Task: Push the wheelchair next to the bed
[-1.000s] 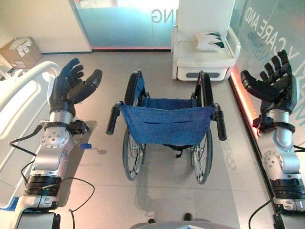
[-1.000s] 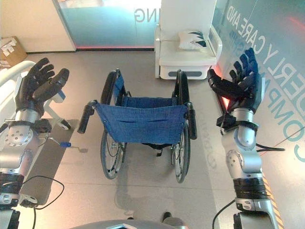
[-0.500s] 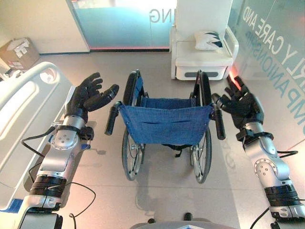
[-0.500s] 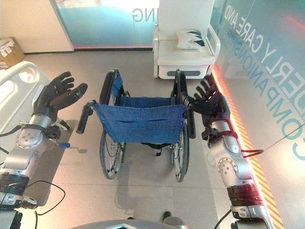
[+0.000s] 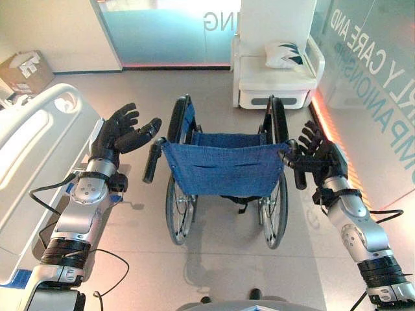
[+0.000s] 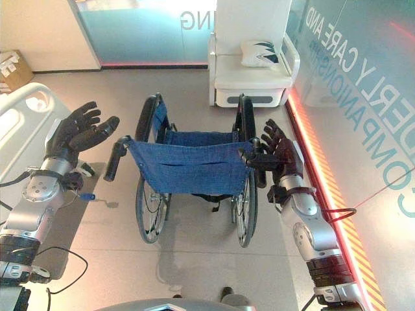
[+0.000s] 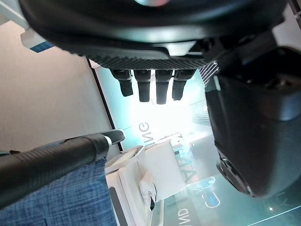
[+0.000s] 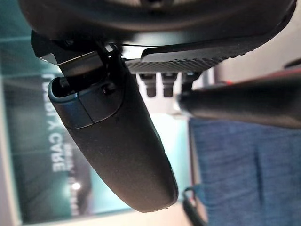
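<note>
On the floor, centre: wheelchair (image 5: 225, 178) stands with its blue cloth back toward the robot, wheels on the grey floor, between the two arms.
Left of the wheelchair: bed (image 5: 35, 162), white, with a rounded end rail, near the wheelchair but apart from it.
Left handle (image 5: 152, 161): black grip, pointing down and outward on the wheelchair's left side, free of any hand.
Right handle (image 5: 299, 170): black grip on the wheelchair's right side, slanting down.
Left hand (image 5: 117, 135): raised beside the left handle, palm turned toward the wheelchair, fingers spread and straight, thumb stretched toward the grip; a small gap is between the thumb and the handle.
Left arm: comes up from the lower left, forearm leaning inward toward the wheelchair.
Right hand (image 6: 280, 155): just beside the right handle, palm turned inward, fingers apart and extended upward, thumb reaching across toward the top of the grip; whether it touches cannot be told.
Right arm: rises from the lower right, bent inward at the wrist.
Behind the wheelchair: white armchair (image 5: 277, 71) with a patterned cushion (image 5: 284, 55) on its seat.
Far left corner: cardboard box (image 5: 26, 71) on the floor by the wall.
</note>
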